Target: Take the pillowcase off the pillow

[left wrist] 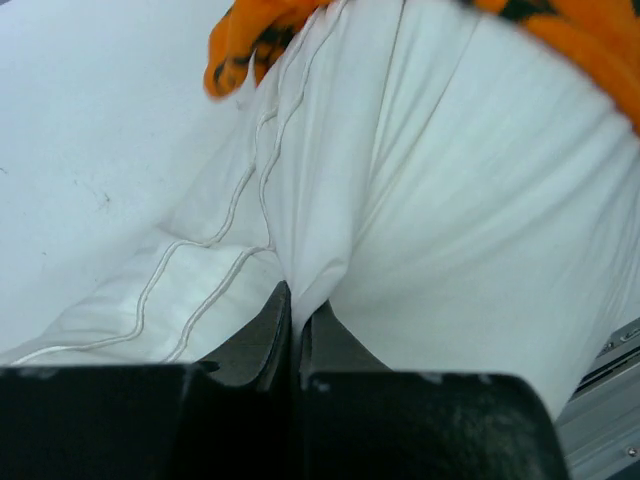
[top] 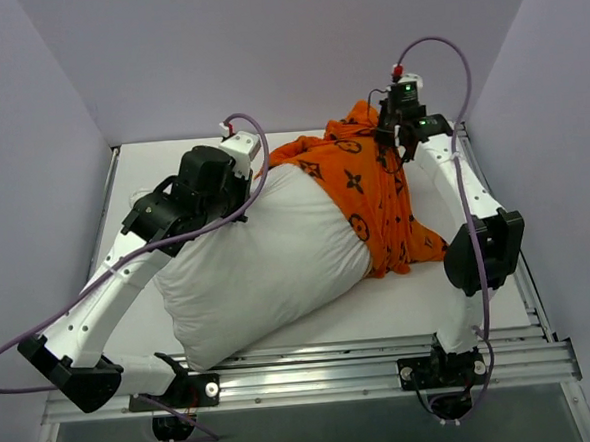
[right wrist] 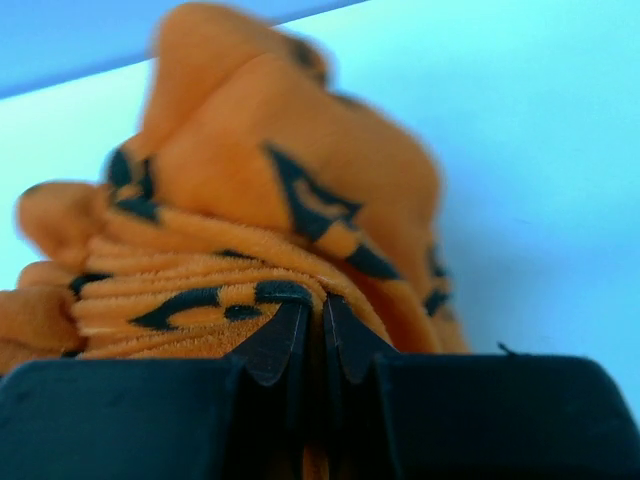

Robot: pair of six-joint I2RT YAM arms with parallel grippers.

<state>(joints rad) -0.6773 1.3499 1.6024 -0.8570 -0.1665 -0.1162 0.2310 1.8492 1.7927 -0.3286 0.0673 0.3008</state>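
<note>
my left gripper [left wrist: 297, 305] pinches the pillow [left wrist: 450, 200], elbow bent; my right gripper [right wrist: 312, 318] pinches the pillowcase [right wrist: 260, 200], reaching far.

Place: robot lab test cell.
Walls: plain lavender panels [top: 264, 43] box me in, top and both sides.
Mounting: bare aluminium rail [top: 314, 375], bottom edge, where I am bolted.

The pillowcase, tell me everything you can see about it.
The pillowcase is bright orange plush fabric printed with black flower, diamond and circle motifs. It is bunched and wrinkled, covering only the far right end of the white pillow, with a tail draping onto the table. The right gripper is shut on a fold at its far end; the left gripper pinches the pillow.
</note>
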